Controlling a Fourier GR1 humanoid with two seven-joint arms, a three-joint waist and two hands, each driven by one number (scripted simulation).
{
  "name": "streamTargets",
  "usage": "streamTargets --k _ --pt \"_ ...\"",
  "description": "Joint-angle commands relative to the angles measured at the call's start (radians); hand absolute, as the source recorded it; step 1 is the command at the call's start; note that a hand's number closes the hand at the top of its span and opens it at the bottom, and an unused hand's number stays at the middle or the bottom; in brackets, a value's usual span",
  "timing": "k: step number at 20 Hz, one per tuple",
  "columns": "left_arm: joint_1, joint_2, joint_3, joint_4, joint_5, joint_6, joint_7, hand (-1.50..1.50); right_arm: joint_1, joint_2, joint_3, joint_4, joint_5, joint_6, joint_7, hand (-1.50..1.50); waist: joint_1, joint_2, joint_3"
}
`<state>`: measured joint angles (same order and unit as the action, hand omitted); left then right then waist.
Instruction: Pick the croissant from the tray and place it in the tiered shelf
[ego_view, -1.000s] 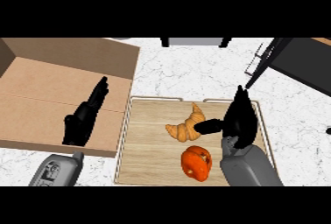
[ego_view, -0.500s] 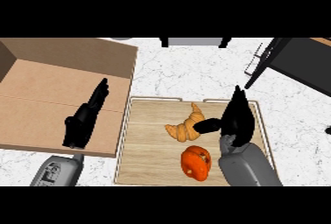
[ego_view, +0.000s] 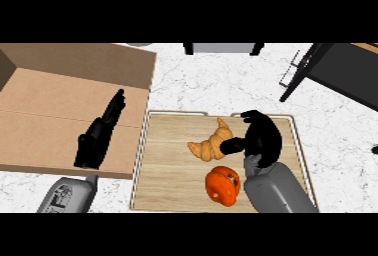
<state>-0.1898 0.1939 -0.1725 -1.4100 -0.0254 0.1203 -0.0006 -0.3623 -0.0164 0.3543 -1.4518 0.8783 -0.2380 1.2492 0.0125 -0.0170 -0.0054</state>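
Curved and golden-brown, croissant (ego_view: 211, 143) lies on tray (ego_view: 171, 170), right robot hand (ego_view: 260, 137) curling beside it.

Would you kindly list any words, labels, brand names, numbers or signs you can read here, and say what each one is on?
None: no text can be read anywhere in the head view.
The cardboard box, the wooden tray, the croissant, the orange pepper and the dark shelf bear no lettering or labels.
The marble counter shows only veining.
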Motion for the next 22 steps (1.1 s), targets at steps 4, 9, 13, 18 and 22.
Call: streamTargets --k 4,9,13,18,22 --pt "-0.047 0.006 0.039 0.041 0.018 -0.021 0.009 0.0 0.006 0.016 0.124 0.067 0.071 -0.035 0.238 1.5 -0.007 0.017 0.004" --pt "0.018 -0.004 0.025 0.016 0.006 -0.017 -0.017 0.0 -0.048 0.016 0.092 0.052 0.1 -0.035 0.238 1.5 -0.003 0.015 0.003" --pt "-0.02 -0.032 0.019 0.044 0.0 -0.022 -0.016 0.0 -0.213 0.016 0.076 0.185 0.05 -0.027 0.205 1.5 0.007 0.022 0.005" --pt "-0.011 -0.032 0.008 -0.016 -0.009 -0.034 0.028 0.0 -0.411 0.016 0.02 0.434 -0.021 -0.107 0.031 1.5 0.018 0.024 0.005" --pt "-0.043 0.022 0.072 -0.013 0.024 -0.062 0.053 0.0 -0.403 0.016 0.004 0.257 0.068 -0.245 0.032 1.5 0.004 0.018 0.005"
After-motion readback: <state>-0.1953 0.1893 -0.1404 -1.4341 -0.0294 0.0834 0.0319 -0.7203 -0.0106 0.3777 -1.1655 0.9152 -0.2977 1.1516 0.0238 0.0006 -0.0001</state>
